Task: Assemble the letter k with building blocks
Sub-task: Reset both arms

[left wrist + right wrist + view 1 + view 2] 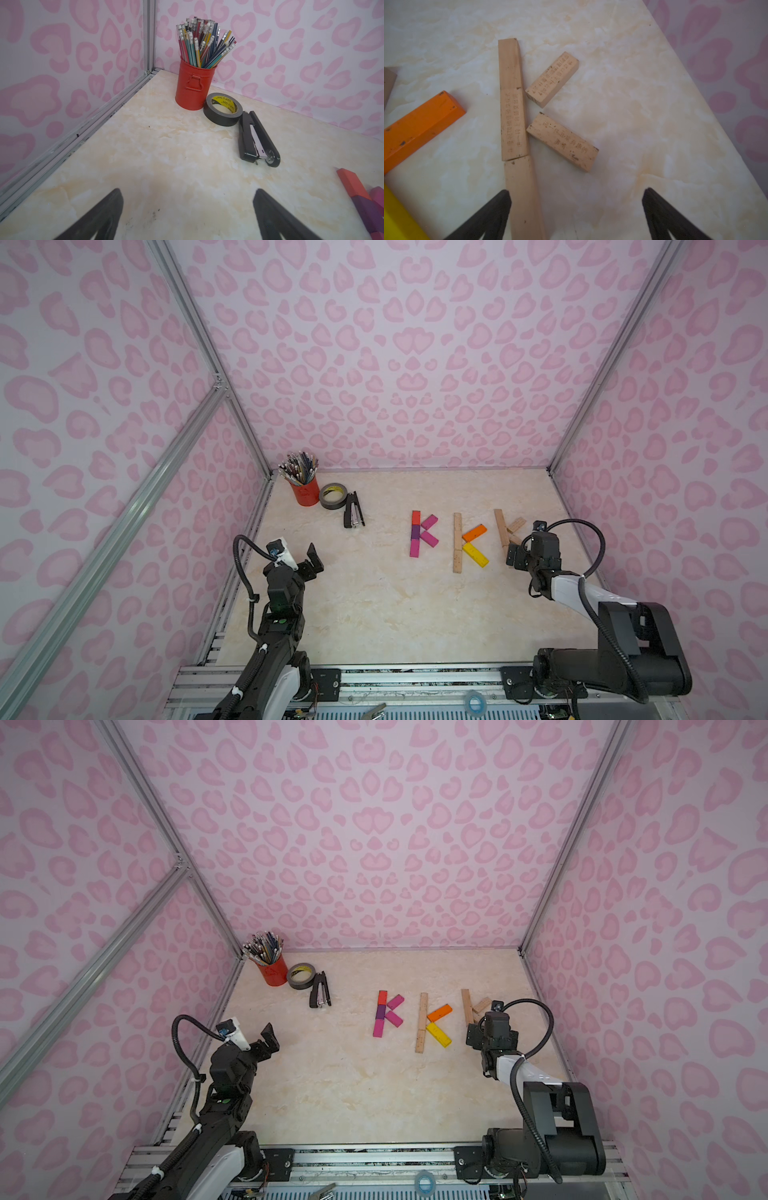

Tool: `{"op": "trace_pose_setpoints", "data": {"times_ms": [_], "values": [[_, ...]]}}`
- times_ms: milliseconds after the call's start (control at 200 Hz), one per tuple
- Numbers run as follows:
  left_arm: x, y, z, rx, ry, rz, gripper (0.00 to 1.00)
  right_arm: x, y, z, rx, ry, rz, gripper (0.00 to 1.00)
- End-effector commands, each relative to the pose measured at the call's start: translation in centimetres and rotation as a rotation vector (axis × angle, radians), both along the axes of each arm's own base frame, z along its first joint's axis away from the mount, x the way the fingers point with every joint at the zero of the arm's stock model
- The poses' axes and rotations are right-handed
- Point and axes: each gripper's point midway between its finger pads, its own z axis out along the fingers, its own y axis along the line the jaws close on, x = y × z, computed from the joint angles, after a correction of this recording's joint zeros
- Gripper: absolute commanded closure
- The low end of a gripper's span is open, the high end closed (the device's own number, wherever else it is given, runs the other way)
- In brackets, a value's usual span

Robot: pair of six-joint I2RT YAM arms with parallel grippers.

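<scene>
Fingers (492,216) of the right gripper (577,190) are standing wide apart and gripping nothing, one tip showing just beside the near end of the plain wood K (512,99) at about 3 o'clock on the table (374,614); whether it is touching the stem I cannot tell. That K's two short arms are lying just beside the stem, slanting away from it. The left gripper (188,190) is hovering near 9 o'clock, its fingers likewise spread and empty, facing the red pencil cup (193,87), tape roll (220,121) and stapler (257,141) at 11 o'clock. Across the table the building blocks (422,533) are forming three Ks in a row running from the centre toward 3 o'clock, the plain one being last.
</scene>
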Motion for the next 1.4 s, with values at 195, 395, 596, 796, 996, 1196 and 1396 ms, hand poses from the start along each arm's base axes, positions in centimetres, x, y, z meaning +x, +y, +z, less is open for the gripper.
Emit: {"op": "trace_pose_setpoints", "data": {"times_ms": [195,395,596,796,996,1196,1396], "values": [[1.7,0.5,1.5,0.034,-0.108,0.010,0.00,3.5,1.3,2.8,-0.027,-0.332,0.120,0.08],[3.7,0.1,-0.4,0.042,-0.074,-0.031,0.00,4.0,1.3,2.3,-0.033,-0.291,0.115,0.10],[6.5,-0.1,-0.1,0.091,-0.073,-0.072,0.01,4.2,1.7,2.1,-0.065,-0.270,0.111,0.10],[9.2,-2.1,-1.9,0.111,-0.019,-0.214,0.00,4.2,1.8,2.1,-0.072,-0.262,0.115,0.10],[7.2,-2.6,-1.7,0.129,-0.092,-0.234,0.00,4.2,1.8,2.1,-0.073,-0.263,0.115,0.10],[7.0,-2.7,-1.6,0.134,-0.111,-0.234,0.00,4.2,1.8,2.1,-0.073,-0.263,0.115,0.10],[7.1,-2.6,-1.6,0.135,-0.101,-0.226,0.00,4.2,1.8,2.1,-0.073,-0.263,0.115,0.10]]}}
